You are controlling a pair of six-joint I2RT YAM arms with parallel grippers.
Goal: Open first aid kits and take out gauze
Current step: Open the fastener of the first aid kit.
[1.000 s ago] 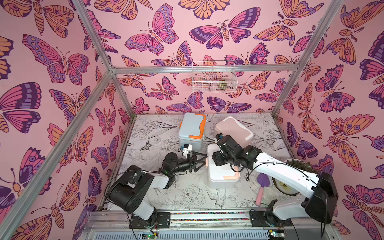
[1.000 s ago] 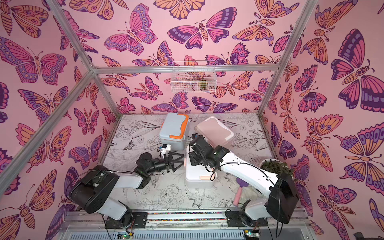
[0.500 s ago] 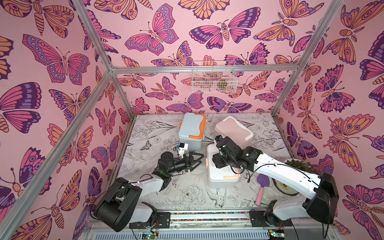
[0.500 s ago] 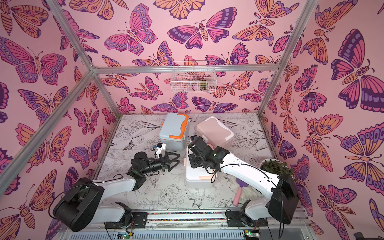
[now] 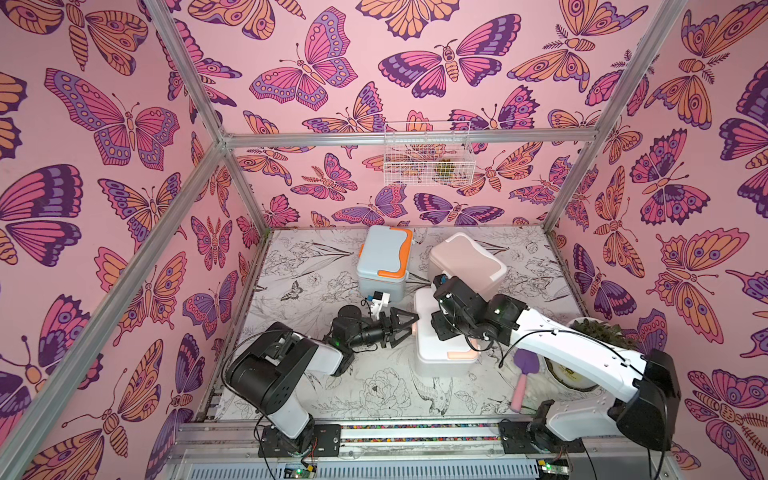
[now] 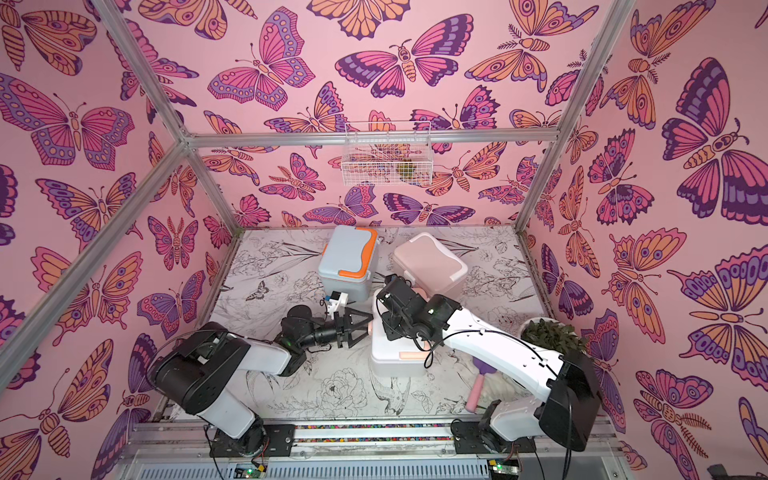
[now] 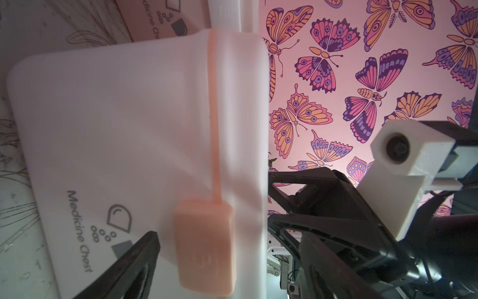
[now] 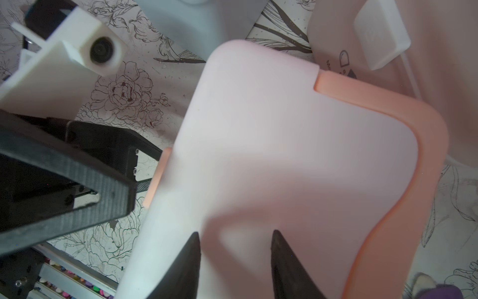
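Note:
Three first aid kits stand shut in both top views: light blue with orange trim, dusty pink and white with peach trim nearest the front. My left gripper is open at the white kit's left side. In the left wrist view its jaws straddle the peach latch, with one fingertip low beside the kit's wall. My right gripper hangs open just over the white lid, nothing between its fingers. No gauze shows in any view.
A purple brush with a pink handle lies right of the white kit, next to a bowl of greenery under the right arm. A wire basket hangs on the back wall. The arms' base rail runs along the front.
My left gripper drew back from the white kit, then came in again against its latch side. The right gripper's jaws narrowed a little over the lid.

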